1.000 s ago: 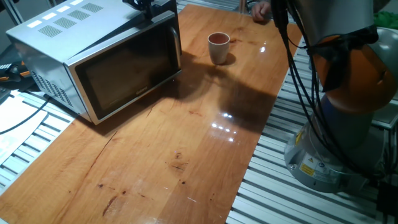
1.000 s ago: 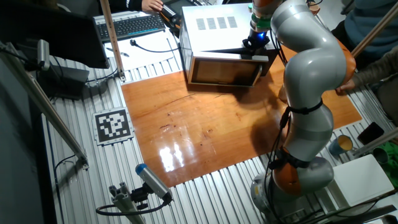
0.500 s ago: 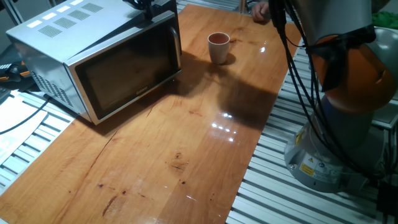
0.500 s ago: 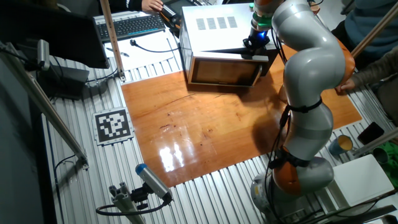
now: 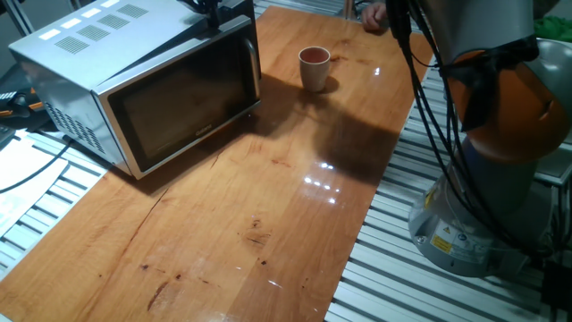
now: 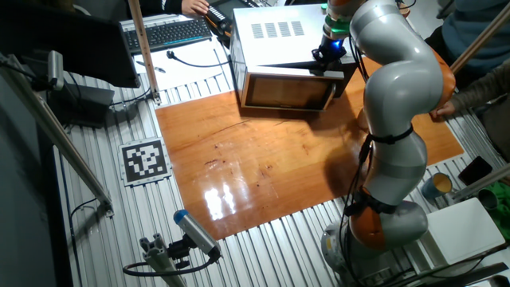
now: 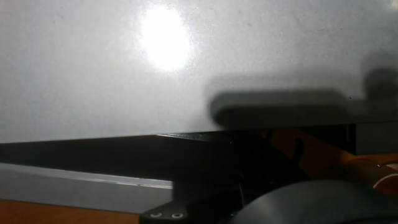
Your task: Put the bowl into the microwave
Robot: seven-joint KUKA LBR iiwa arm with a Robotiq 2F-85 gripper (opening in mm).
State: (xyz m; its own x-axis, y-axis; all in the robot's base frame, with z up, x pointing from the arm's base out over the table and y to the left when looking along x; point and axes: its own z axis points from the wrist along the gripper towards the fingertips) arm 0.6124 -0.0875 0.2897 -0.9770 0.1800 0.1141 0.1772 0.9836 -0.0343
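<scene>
- One fixed view: the bowl stands upright on the wooden surface, just beside the microwave's right front corner but not touching it. It is untouched, so I judge the door comes first. The door looks partly open. The pincer sits at the top front edge of the microwave, near the handle side — placed, I judge, to work the door. The frame edge cuts it off, so I cannot tell whether it is open or closed.
- The other fixed view: this one shows the whole arm bending over the surface to the microwave's top corner, and the vent slots on top. The arm hides the bowl here, and the pincer is too small to read.
- Hand view: the camera is pressed close to the microwave's pale top panel — a glare spot, a dark seam below. It confirms closeness; no fingertips are clearly seen.
</scene>
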